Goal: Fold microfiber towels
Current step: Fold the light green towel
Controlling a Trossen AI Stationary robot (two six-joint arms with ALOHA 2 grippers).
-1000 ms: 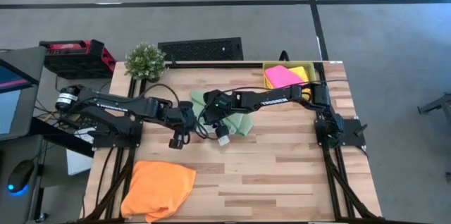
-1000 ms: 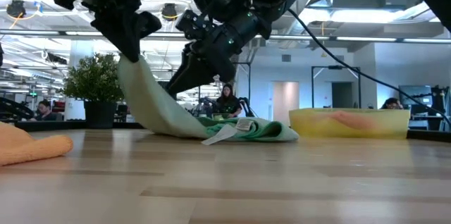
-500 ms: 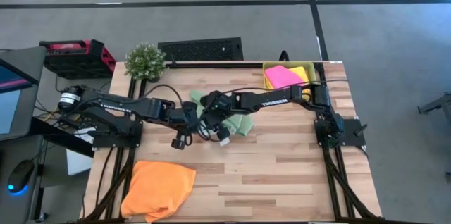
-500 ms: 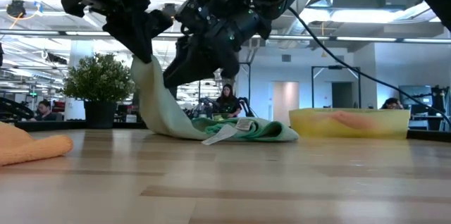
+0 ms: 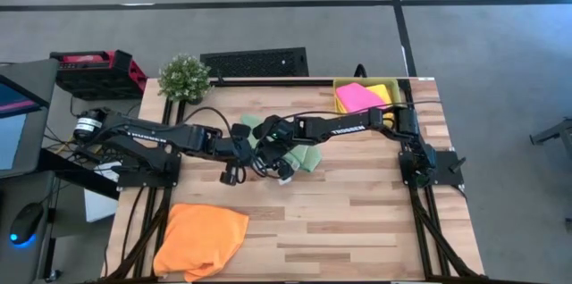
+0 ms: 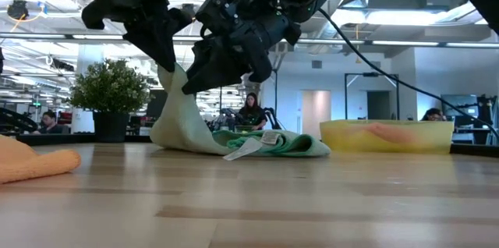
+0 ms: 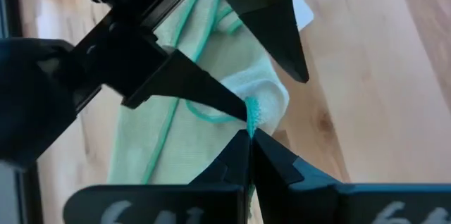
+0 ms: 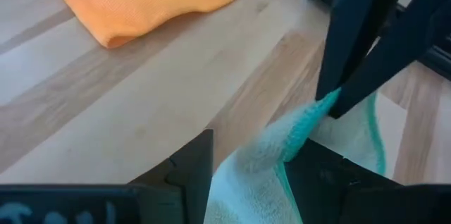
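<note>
Pale green microfiber towel (image 6: 234, 140): corner pinched by closed left gripper (image 7: 249, 129); right gripper (image 8: 246, 164) gaping around edge. Risk: corner slipping free.

The left arm extends from its base at the table's 9 o'clock edge toward the centre, with the left gripper (image 5: 239, 144) raised above the surface and its fingers (image 7: 248, 155) pressed together on a cloth corner. The right arm extends from its base at the 3 o'clock edge toward the centre. The right gripper (image 5: 268, 144) sits just beside the left gripper, on its 3 o'clock side, fingers (image 8: 195, 165) spread apart.
</note>
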